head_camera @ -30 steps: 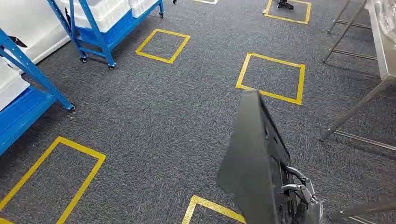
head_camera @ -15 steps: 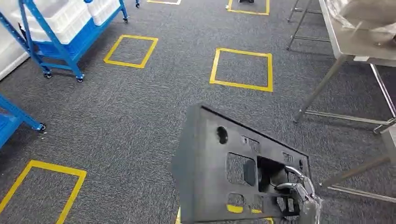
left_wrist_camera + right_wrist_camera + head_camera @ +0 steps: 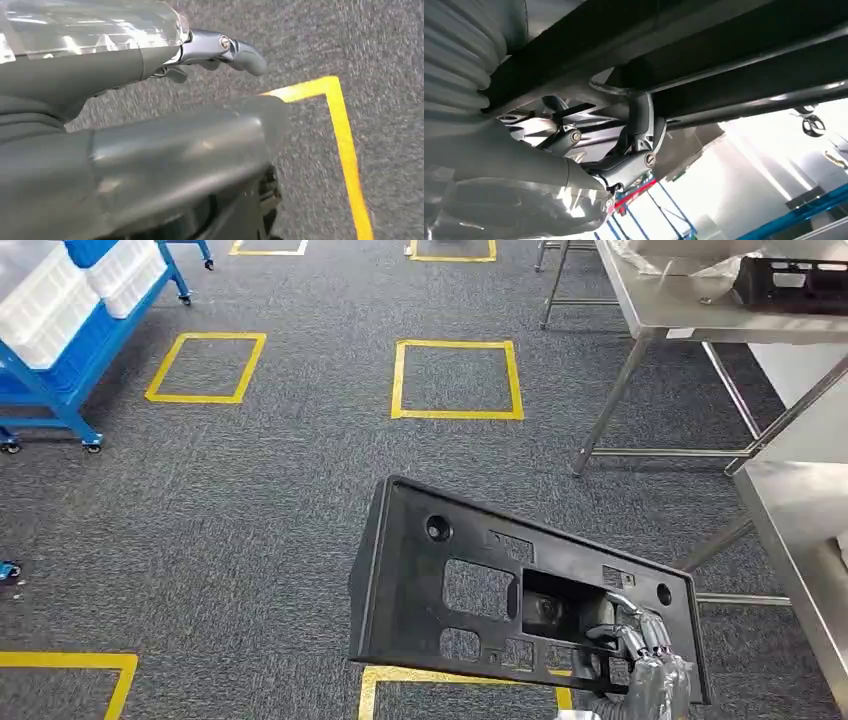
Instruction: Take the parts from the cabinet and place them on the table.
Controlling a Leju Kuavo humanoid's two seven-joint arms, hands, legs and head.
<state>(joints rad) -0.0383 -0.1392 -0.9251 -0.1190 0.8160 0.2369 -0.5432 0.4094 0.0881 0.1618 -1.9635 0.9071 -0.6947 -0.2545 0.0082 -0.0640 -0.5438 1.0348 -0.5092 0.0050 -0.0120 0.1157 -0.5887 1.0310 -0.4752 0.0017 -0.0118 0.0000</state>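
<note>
Holding the black panel (image 3: pixel 470 590) in my right hand (image 3: pixel 640 660), I have my fingers (image 3: pixel 610 615) hooked through one of its rectangular cutouts near its right end; in the right wrist view a finger (image 3: pixel 636 145) curls up around a dark rib of the part (image 3: pixel 704 55). The panel sits tilted in the air over the floor, its flat side facing me, with round holes and several cutouts across it. My left hand (image 3: pixel 150 100) hangs low over the carpet (image 3: pixel 390 45), and the blurred, close view makes me unsure, but its fingers (image 3: pixel 235 50) look loosely extended with nothing in them.

Below the panel lies grey carpet (image 3: pixel 250 510) marked with yellow tape squares: a corner of one (image 3: pixel 400 677) peeks out just under the panel, another (image 3: pixel 70 665) sits to the near left, and farther off two full squares (image 3: pixel 457 380) (image 3: pixel 205 367) lie side by side. At the near right a steel table edge (image 3: pixel 800 530) comes in. Beyond it stands a second steel table (image 3: pixel 700 315) on angled legs, carrying a black part (image 3: pixel 790 285) and some clear plastic wrap (image 3: pixel 670 255). At the far left a blue wheeled rack (image 3: pixel 60 390) holds white bins (image 3: pixel 60 295).
</note>
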